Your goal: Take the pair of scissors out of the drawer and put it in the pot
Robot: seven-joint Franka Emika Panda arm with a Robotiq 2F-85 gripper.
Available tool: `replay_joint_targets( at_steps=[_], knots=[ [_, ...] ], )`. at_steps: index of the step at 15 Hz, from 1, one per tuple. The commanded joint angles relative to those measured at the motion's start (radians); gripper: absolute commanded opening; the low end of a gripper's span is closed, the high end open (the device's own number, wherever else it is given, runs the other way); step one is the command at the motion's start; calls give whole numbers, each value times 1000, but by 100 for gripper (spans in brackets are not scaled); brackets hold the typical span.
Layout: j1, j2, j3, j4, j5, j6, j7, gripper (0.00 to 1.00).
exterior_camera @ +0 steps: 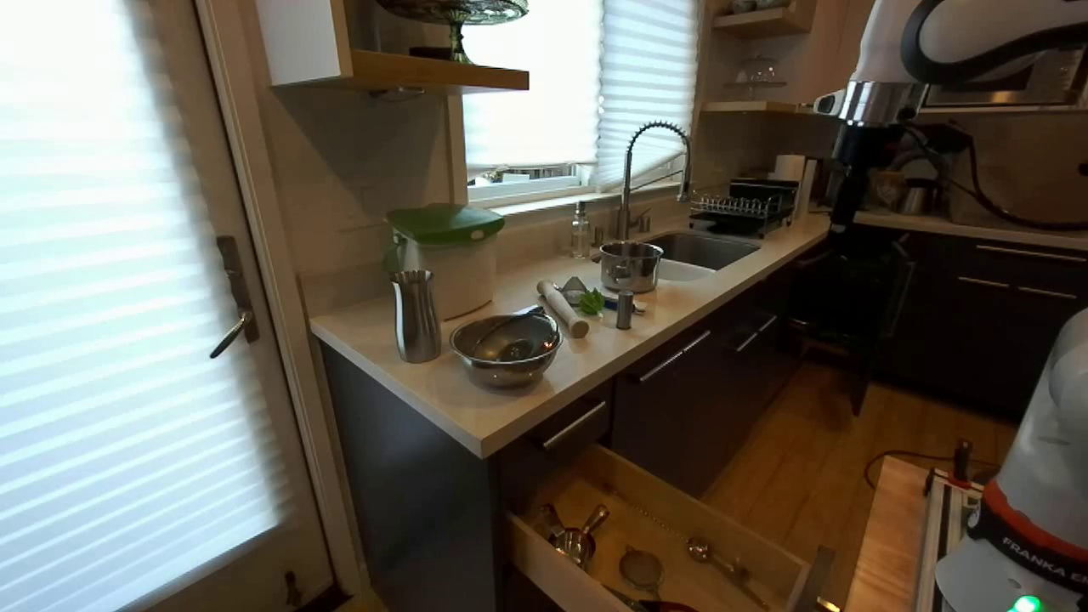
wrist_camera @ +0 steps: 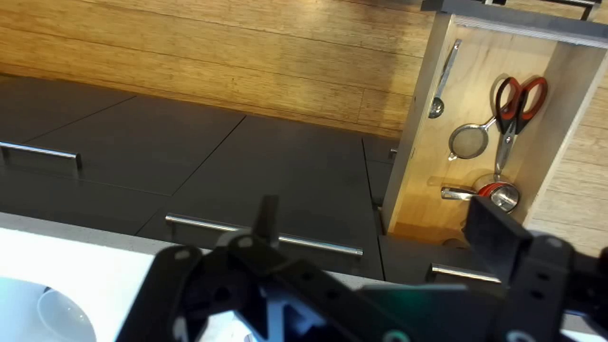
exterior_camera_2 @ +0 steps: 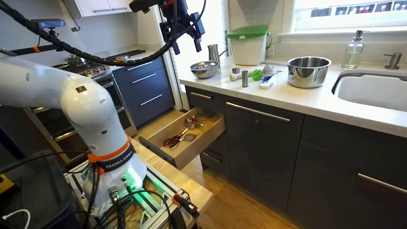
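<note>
The scissors [wrist_camera: 508,134] with red and black handles lie in the open drawer [wrist_camera: 412,137], blades towards the measuring cups. They also show in an exterior view [exterior_camera_2: 173,140]; at the bottom of an exterior view [exterior_camera: 663,606] only a cut-off part shows. The drawer shows in both exterior views [exterior_camera: 680,489] [exterior_camera_2: 200,141]. The shiny steel pot [exterior_camera: 631,268] [exterior_camera_2: 308,73] stands upright on the counter beside the sink. My gripper [exterior_camera_2: 187,48] is high above the drawer and counter level, fingers pointing down. In the wrist view [wrist_camera: 375,211] its fingers are wide apart with nothing between them.
In the drawer lie a strainer [wrist_camera: 469,141], measuring cups [wrist_camera: 504,196] and a scoop [wrist_camera: 437,107]. On the counter stand a metal bowl [exterior_camera: 506,361], a steel canister [exterior_camera: 416,319], a green-lidded bin [exterior_camera_2: 248,47] and a small cylinder [exterior_camera_2: 244,79]. The tall faucet [exterior_camera: 627,178] rises behind the sink [exterior_camera_2: 375,90].
</note>
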Motion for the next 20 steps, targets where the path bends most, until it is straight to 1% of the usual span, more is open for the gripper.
replay_joint_targets(
  at_steps=[1, 4, 5, 6, 7, 8, 9, 10, 11, 13, 14, 15, 16, 18, 20],
  knots=[
    [16, -1, -10, 3, -9, -5, 9, 100],
    [16, -1, -10, 3, -9, -5, 9, 100],
    [15, 23, -11, -4, -1, 10, 27, 100],
    [47, 56, -17, -30, 25, 25, 10, 100],
    [63, 69, -14, -52, 41, 38, 7, 100],
    [99, 85, -11, -98, 90, 59, 9, 100],
    [118, 104, -5, -132, 120, 91, 11, 100],
    [135, 120, 7, -175, 126, 135, -1, 100],
    [161, 152, 11, -211, 145, 179, -19, 100],
    [193, 265, 53, -249, 172, 240, 21, 100],
    [193, 349, 101, -224, 156, 237, 77, 100],
    [200, 373, 121, -245, 145, 237, 81, 100],
    [178, 267, 92, -250, 154, 214, 40, 100],
    [188, 348, 131, -248, 152, 224, 65, 100],
    [188, 383, 136, -239, 152, 230, 67, 100]
  ],
)
